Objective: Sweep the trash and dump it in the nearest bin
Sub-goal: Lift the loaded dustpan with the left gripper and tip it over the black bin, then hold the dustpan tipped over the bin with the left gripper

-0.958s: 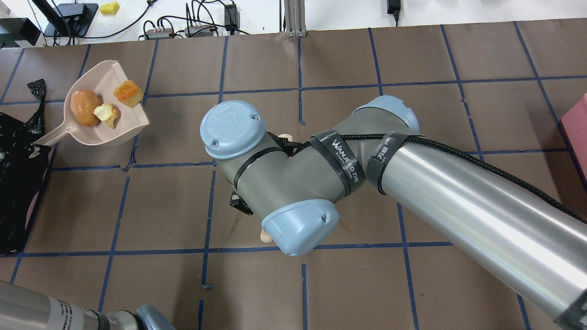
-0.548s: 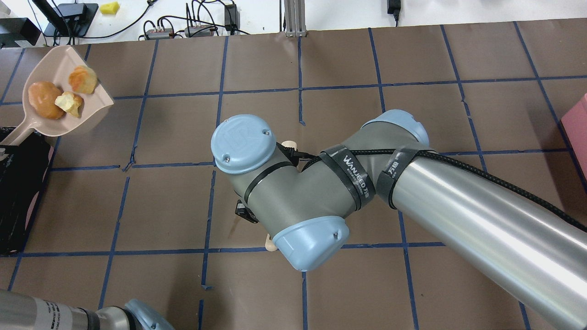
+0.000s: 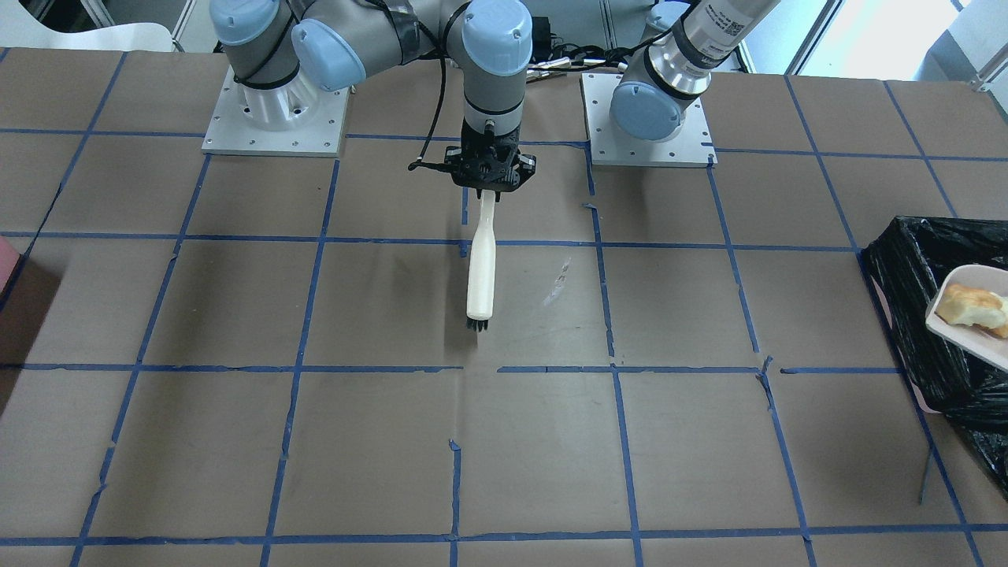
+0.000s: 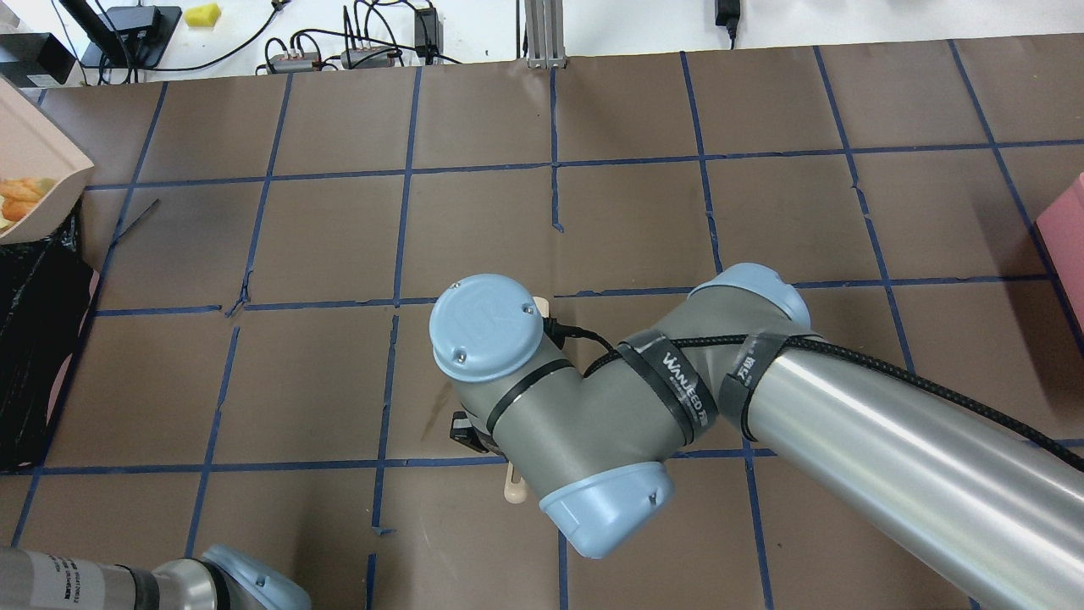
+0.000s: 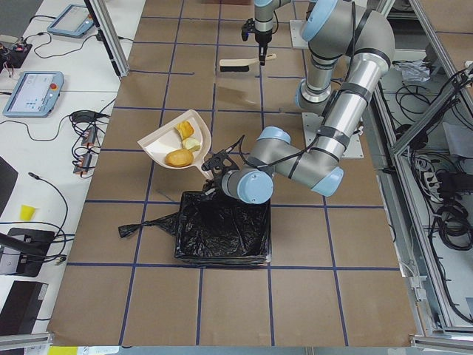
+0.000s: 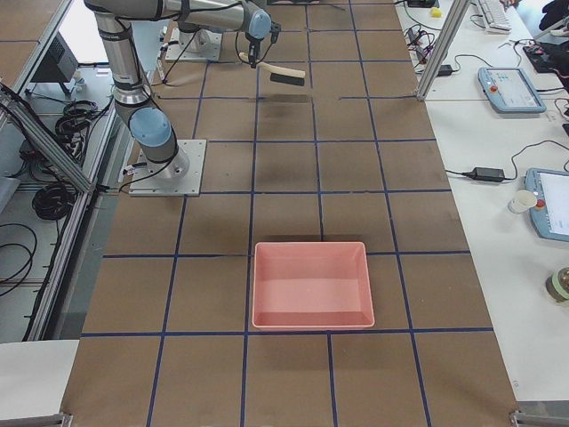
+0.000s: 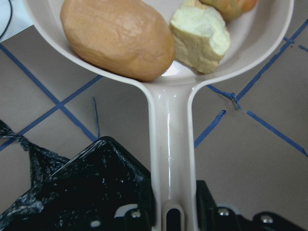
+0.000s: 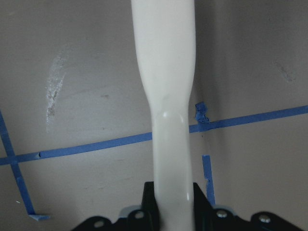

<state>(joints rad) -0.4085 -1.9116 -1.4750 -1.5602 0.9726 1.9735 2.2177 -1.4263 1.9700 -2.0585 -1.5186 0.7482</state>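
My left gripper (image 7: 173, 211) is shut on the handle of the beige dustpan (image 7: 171, 144) and holds it in the air. In the pan lies the trash: an orange-tan lump (image 7: 118, 36), a pale yellow-green chunk (image 7: 199, 33) and a more orange chunk (image 7: 228, 6). The black-lined bin (image 5: 222, 229) stands just below the handle, and the pan (image 5: 159, 140) hangs past its far edge. My right gripper (image 3: 488, 185) is shut on the cream brush (image 3: 480, 268), held level above the table's middle with the bristles pointing away from the robot.
A pink tray (image 6: 311, 285) stands at the table's right end. The bin's liner (image 3: 913, 299) spreads a loose black tail (image 5: 140, 229) onto the table. Cables and small devices (image 4: 364, 51) lie beyond the far edge.
The dustpan with the trash has swung left, from over the table to the bin's end. My right arm has drawn back toward the robot's base with the brush.
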